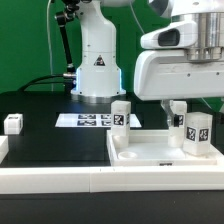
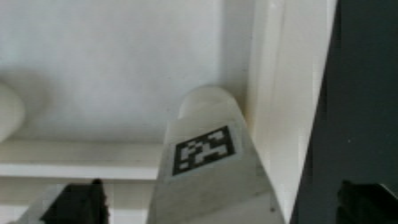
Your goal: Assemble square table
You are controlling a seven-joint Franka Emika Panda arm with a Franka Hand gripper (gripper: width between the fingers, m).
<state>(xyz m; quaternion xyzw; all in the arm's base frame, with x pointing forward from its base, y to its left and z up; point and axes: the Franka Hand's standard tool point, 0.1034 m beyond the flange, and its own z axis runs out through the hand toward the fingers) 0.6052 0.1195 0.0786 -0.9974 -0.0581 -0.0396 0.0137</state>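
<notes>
Watching the Panda do the square table build. The white tray top lies flat on the black worktop, toward the exterior view's right, rim up.

One leg stands near the tray's back edge, and a second leg stands just in front of it in the tray, right under the arm's hand. A third leg is upright at the tray's back corner on the exterior view's left, though I can't tell if it's inside the rim or just behind it. A fourth leg sits well apart, over by the exterior view's left edge. The marker board lies flat behind all that.

In the wrist view the jaws are spread wide. The dark fingertips show on either side of the tagged leg with a gap on both sides, so they're straddling it, not gripping it. That leg is close to the tray's rim.

My read is that this is the leg-handling step for that front leg. Next it should need the jaws centred on the leg and squeezed evenly on its flat faces. That would keep it upright and stop it bumping the neighbouring leg, which is really close.
</notes>
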